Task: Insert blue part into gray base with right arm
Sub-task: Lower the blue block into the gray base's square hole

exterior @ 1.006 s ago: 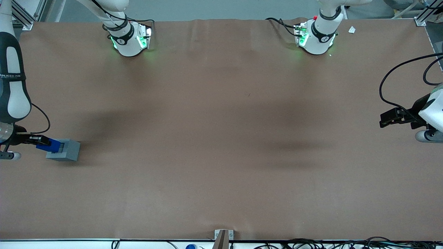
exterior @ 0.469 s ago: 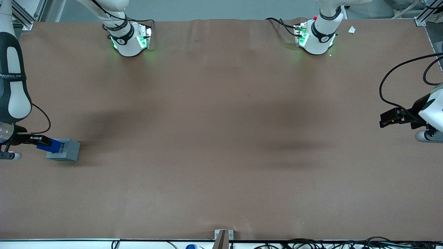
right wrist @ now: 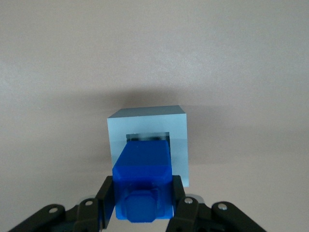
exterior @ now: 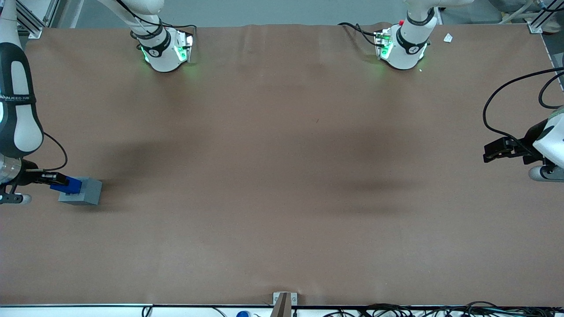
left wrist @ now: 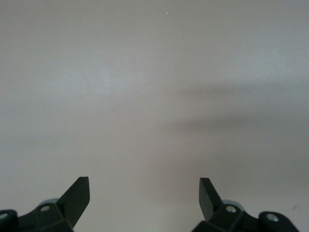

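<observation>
Right arm (exterior: 17,110) end effector (right wrist: 143,203): fingers clamped on both sides of blue part (right wrist: 143,181), so your grasp step is done. Blue part held directly above gray base (right wrist: 148,140), lower end at square recess, apparently not seated. Gray base rests on desk (exterior: 282,176), toward working arm's end. Left for you: lower, seat, release.
</observation>
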Motion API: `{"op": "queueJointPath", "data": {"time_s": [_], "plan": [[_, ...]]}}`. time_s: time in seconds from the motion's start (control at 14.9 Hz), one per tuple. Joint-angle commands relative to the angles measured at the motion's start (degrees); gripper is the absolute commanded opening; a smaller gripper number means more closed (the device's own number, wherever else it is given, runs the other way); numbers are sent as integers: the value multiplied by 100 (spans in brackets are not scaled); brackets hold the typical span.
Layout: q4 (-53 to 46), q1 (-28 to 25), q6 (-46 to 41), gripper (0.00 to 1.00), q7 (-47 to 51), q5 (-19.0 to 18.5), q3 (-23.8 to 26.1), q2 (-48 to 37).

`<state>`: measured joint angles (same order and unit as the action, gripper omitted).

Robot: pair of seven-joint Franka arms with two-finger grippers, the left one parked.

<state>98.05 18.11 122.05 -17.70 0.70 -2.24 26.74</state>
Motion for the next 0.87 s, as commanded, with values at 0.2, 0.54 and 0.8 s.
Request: {"op": "queueJointPath", "data": {"time_s": [0.2, 0.54, 0.8], "plan": [[30, 43, 116, 13, -58, -8, 49, 24], [21, 52, 170, 14, -58, 0, 49, 77], [21, 61, 301, 14, -58, 18, 49, 173]]}}
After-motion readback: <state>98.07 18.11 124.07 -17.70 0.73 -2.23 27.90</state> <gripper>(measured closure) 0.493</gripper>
